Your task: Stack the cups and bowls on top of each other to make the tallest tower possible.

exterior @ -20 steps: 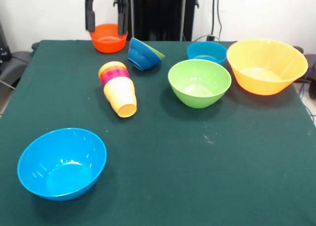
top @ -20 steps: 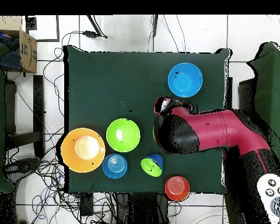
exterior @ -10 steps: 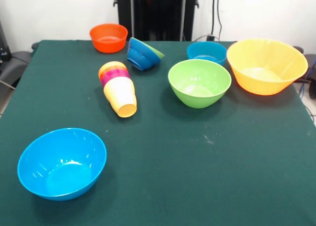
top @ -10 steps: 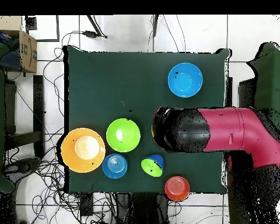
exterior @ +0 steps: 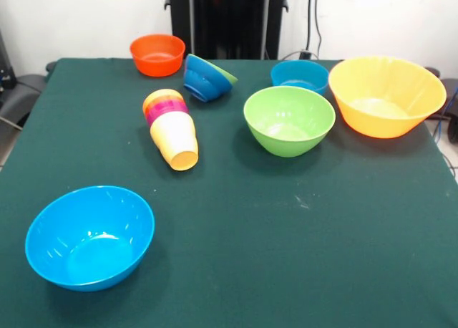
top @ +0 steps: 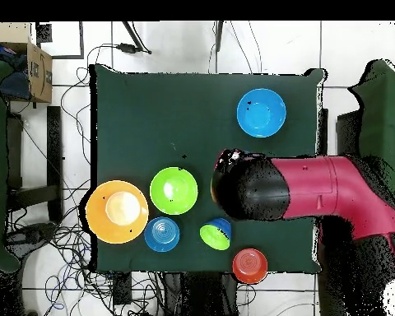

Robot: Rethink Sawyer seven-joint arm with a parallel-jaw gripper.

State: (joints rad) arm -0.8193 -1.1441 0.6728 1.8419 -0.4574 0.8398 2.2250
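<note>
The cups are pushed one inside the other, and the whole bunch lies on its side on the bench. The pale yellow cup is at the front with its closed base facing you. The pink and orange ones peek out behind it. So there is no standing tower yet.

The bowls sit all around the cups, and none is stacked upright on another. The orange-red bowl is at the far edge. Just beside it, a dark blue bowl is tipped over, with a green one tucked inside it. The green bowl stands in the middle. The small blue bowl is behind it, and the big orange-yellow bowl is at the side. The big light blue bowl sits alone, well apart from the rest, at the near corner.

Here is what has changed. A second ago the gripper hung high over the bench. Now it has gone up and out of the front view. The orange-red bowl is in the same spot, so nothing was picked up.

From above, you see the red arm reaching over the bench, and its dark end covers the place where the cups lie. The fingers are hidden under it, so you cannot tell if they are spread or pressed together.

It looks like the arm is now moving up. You would need to stand the cups up first, because a tower cannot grow from a bunch that lies flat.
</note>
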